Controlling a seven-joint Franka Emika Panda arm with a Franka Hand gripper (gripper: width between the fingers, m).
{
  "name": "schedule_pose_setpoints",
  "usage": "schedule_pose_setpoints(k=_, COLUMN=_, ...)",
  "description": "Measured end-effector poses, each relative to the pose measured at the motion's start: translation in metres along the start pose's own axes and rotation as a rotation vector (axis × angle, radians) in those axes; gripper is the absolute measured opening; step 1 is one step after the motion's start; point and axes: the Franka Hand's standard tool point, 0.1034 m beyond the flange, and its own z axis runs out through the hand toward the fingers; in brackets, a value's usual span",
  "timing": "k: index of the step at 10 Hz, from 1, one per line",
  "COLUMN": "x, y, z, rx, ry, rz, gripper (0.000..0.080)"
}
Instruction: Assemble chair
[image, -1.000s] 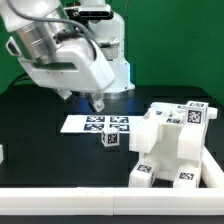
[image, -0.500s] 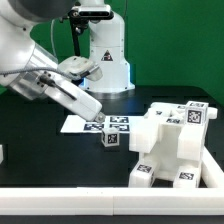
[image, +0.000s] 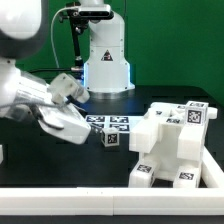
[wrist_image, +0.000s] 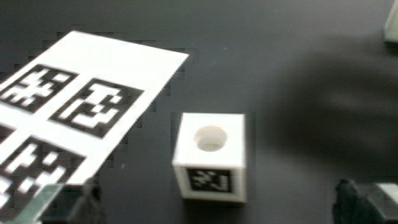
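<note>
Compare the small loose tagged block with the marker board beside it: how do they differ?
The small block is a chunky upright piece with an oval recess on top; the marker board is thin and lies flat. The small block shows one tag, on its side; the marker board carries several on its face. Both are white and rest on the black table.
</note>
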Motion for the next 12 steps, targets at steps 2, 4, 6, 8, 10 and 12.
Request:
schedule_pose_setpoints(k=2, x=0.006, y=-0.005, z=0.023, rx=-0.009, ry=0.031, rz=0.037, gripper=0.0649)
schedule_pose_setpoints(k=4, x=0.004, y=-0.01, z=0.041, rx=-0.021, ry=0.048, rz=0.048, gripper=0.0649)
schedule_pose_setpoints(k=6, x=0.004, y=-0.011, z=0.04, rx=-0.022, ry=0.048, rz=0.045, gripper=0.0649)
schedule_pose_setpoints(k=8, x=0.004, y=-0.01, z=0.04, rx=-0.021, ry=0.048, rz=0.045, gripper=0.041)
schedule_pose_setpoints(k=10, x=0.004, y=-0.01, z=0.04, rx=-0.021, ry=0.047, rz=0.045, gripper=0.0278)
schedule_pose_setpoints(k=12, x=0.003, y=-0.014, z=0.036, rx=-0.014, ry=0.072, rz=0.035, gripper=0.0281)
